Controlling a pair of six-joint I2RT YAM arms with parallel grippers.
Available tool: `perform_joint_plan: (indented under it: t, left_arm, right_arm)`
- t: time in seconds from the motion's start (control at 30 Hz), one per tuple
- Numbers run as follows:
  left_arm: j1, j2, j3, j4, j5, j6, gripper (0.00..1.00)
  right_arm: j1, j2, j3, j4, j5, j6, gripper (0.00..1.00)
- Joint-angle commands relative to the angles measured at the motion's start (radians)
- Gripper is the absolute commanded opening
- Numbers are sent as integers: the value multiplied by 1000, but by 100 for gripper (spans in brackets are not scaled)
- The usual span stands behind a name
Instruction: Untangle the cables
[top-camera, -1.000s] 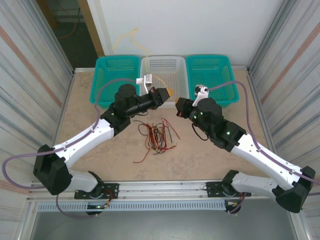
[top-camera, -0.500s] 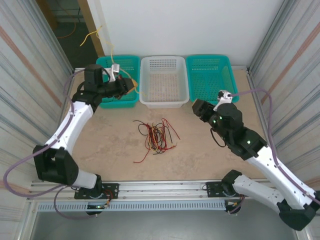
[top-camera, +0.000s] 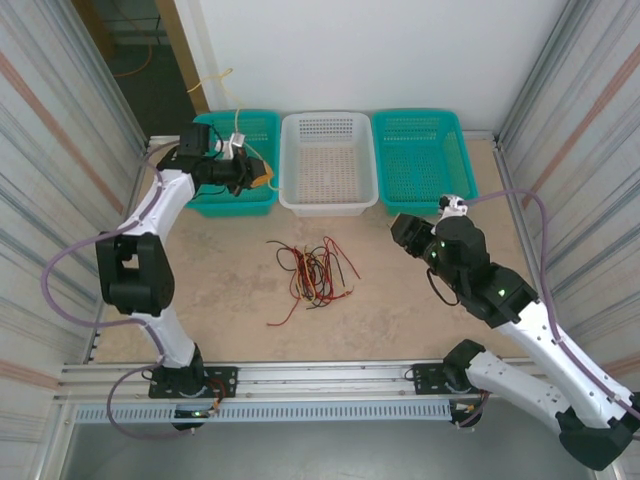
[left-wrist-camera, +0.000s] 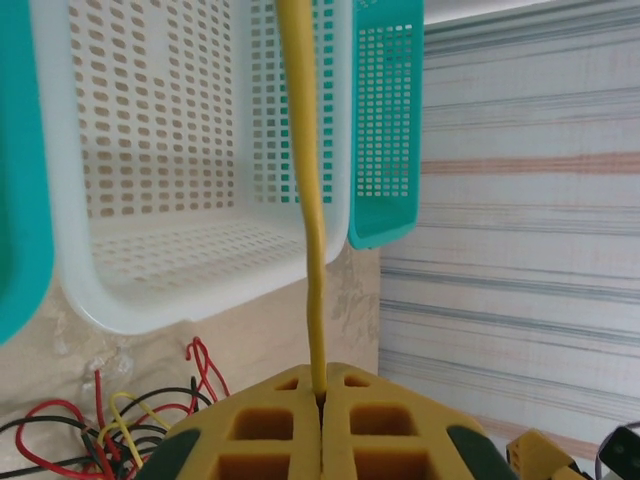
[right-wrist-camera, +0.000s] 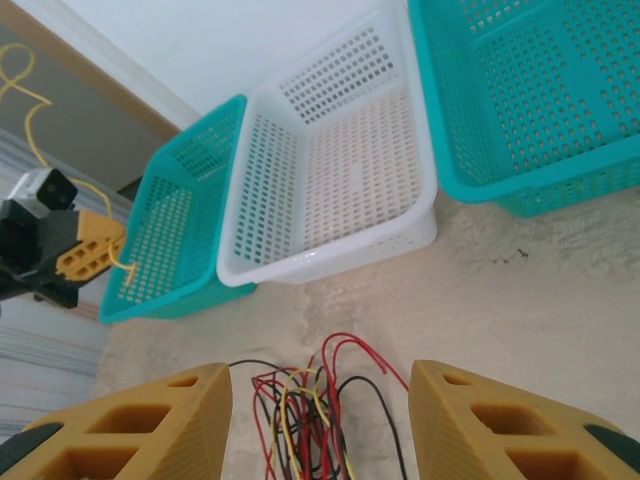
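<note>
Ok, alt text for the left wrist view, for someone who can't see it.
The left gripper is shut on a yellow cable that runs up the frame. Behind it lie a white basket and, right of it, a teal basket, with tangled red, black and yellow cables at lower left.

The heap of cables (top-camera: 315, 272) mixes red, black and yellow strands on a beige, marbled desk (top-camera: 220, 300). A separate yellow cable (left-wrist-camera: 312, 200) meets the orange-yellow left hand (left-wrist-camera: 322, 400); the right hand (right-wrist-camera: 320, 385) is the same colour. The left basket (top-camera: 235, 205) and right basket (top-camera: 420, 160) are teal and the middle basket (top-camera: 330, 170) is white, all dotted with holes.
</note>
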Motion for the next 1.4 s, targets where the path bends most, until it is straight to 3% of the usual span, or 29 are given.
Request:
perform_joint_plan:
  t: [0.0,0.03,0.13,0.3,0.5,0.63,0.73,0.9,0.97,1.07,1.2,1.37]
  left_arm:
    - [37,59,76,-65,42,46,13]
    - [46,78,86,-60,43,40,19]
    - [64,143,118,-55,76,3,51]
    - [38,124,107,-50,63,24,69]
    - [38,4,48,-125,-58,62,71]
    - [8,-130,-12,-195,-224,92,70]
    - [-75,-266,-105,-135,-318,99,70]
    - [-287,-416,-237,-175,-576,218,72]
    - [-317,-434,-289,-211,-556,218,63]
    - [-323,-466,-378,-215,-465,194,52]
    - [-383,-532,-492,-173,-503,170,53]
    - [-415,-512,-580,-126,-521,111,52]
  right_arm:
    - [-2,-30,-9,-34,17,11,49]
    - [-2,-34,-9,-39,20,9,49]
    - [-1,-46,-7,-51,25,5,49]
    - [-1,-56,-6,-72,21,-4,49]
    - [-1,-62,0,-79,23,-14,49]
    - [-2,-38,12,-77,9,-32,50]
    - [-2,15,27,-90,-12,-40,51]
    - [10,144,44,-89,-100,-43,53]
    - [28,210,50,-89,-138,-51,62]
    - [51,323,43,-75,-214,-67,62]
    - [99,450,16,-1,-307,-75,54]
    - [157,570,40,48,-311,-75,52]
